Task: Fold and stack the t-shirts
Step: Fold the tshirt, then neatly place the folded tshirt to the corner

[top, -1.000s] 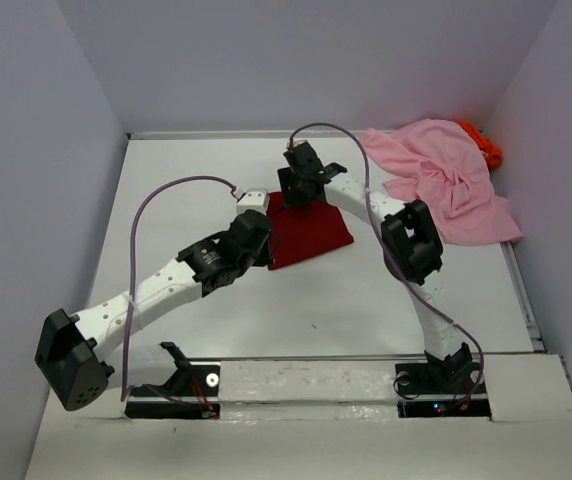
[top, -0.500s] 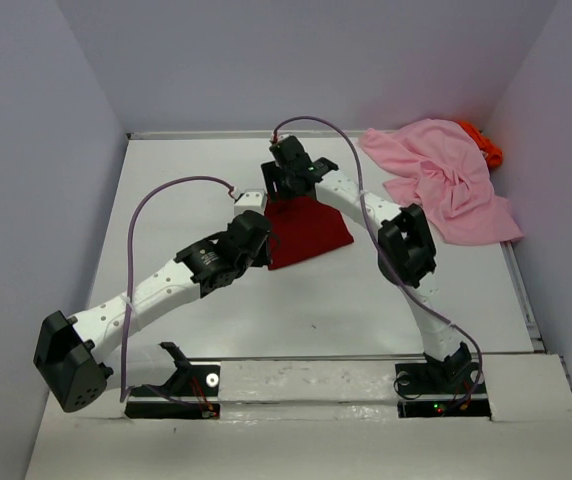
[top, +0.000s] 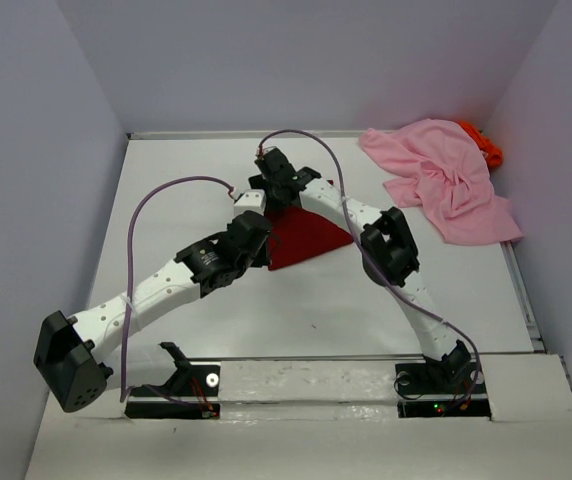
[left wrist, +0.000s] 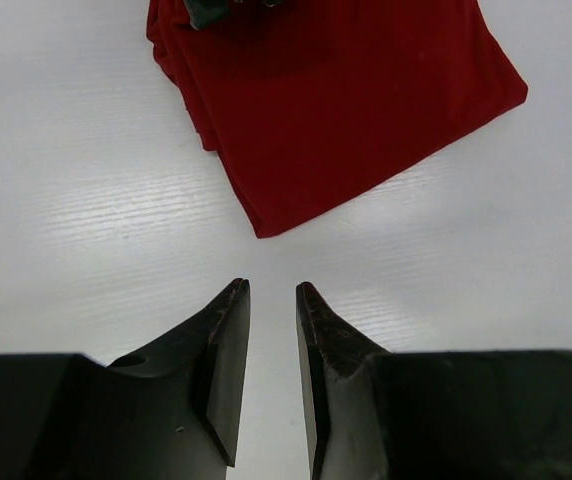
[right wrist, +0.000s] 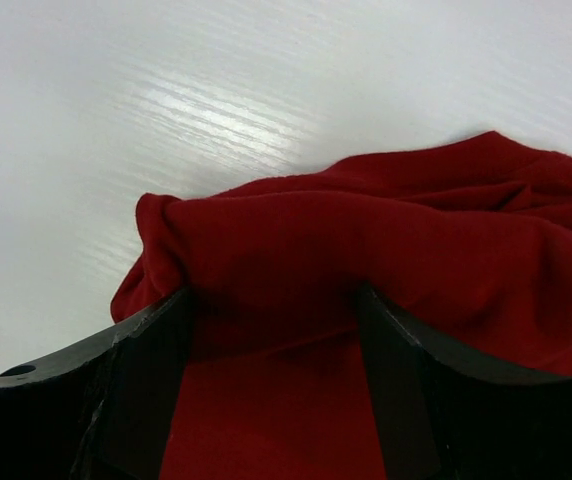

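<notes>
dark red t-shirt: folded, mid-table, not held

right gripper: jaws wide, over a thick bunched fold at the shirt's 11 o'clock edge. left gripper: jaws a narrow slit apart, holding nothing, over bare table, with the shirt's corner just at its 12 o'clock. handling: soft, light, limp; likely to sag and slide, so pinch corners or hems through all layers. light pink t-shirt: heaped at 2 o'clock. bright orange t-shirt: mostly hidden behind it.

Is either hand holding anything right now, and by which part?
The right hand holds nothing, its jaws open over the dark red t-shirt's bunched far edge; the left hand holds nothing.
</notes>
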You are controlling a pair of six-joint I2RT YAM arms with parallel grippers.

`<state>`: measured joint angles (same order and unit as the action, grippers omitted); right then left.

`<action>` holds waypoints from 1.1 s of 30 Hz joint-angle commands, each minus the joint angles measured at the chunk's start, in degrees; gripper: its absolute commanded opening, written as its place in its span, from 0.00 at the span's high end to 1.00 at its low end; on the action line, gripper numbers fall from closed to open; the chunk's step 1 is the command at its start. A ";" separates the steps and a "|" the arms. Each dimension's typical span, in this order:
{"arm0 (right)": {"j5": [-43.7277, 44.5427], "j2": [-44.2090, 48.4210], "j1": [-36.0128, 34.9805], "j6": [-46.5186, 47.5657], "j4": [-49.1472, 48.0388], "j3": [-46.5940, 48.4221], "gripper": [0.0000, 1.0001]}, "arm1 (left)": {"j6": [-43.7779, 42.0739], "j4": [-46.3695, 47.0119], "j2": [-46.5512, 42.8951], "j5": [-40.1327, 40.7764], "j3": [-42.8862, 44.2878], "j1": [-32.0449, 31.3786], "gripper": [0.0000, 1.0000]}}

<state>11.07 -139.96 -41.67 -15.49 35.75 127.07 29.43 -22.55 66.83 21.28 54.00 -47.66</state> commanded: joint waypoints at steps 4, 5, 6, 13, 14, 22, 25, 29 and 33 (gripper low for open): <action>-1.84 -3.90 -1.57 -1.21 -1.21 0.73 0.28 | 0.01 -0.22 -1.26 0.96 1.20 -0.15 0.65; -1.93 -4.35 -1.57 -1.21 -1.55 0.47 0.28 | 0.01 -0.22 -1.44 0.78 1.11 -0.15 0.65; -2.10 -4.88 -1.57 -1.13 -2.25 0.12 0.28 | 0.10 -0.22 -1.52 0.70 0.94 -0.15 0.65; -0.62 -5.15 -1.57 0.10 -2.70 -1.47 0.28 | 0.19 -0.31 -2.67 0.96 -0.38 -0.15 0.64; 0.52 -4.10 -1.57 0.80 -2.79 -1.64 0.28 | 0.19 -0.05 -2.75 0.96 -0.47 -0.15 0.64; 4.57 11.45 -1.57 1.95 -2.70 -12.16 0.28 | 0.36 0.31 -2.31 2.62 0.49 -0.15 0.64; 6.07 15.58 -1.57 0.55 -3.14 -17.97 0.27 | -0.78 0.84 -2.76 4.55 0.49 0.11 0.64; 6.86 21.21 -1.04 -0.33 -4.46 -26.68 0.28 | -2.53 2.06 -1.18 4.56 0.58 0.99 0.64; 4.93 27.63 -1.04 -1.65 -6.73 -34.78 0.27 | -2.97 2.07 1.64 5.44 1.11 1.34 0.64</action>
<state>16.03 -116.92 -42.81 -15.46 31.57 96.47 27.94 -21.89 66.85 24.36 54.00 -46.81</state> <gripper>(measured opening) 0.724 0.353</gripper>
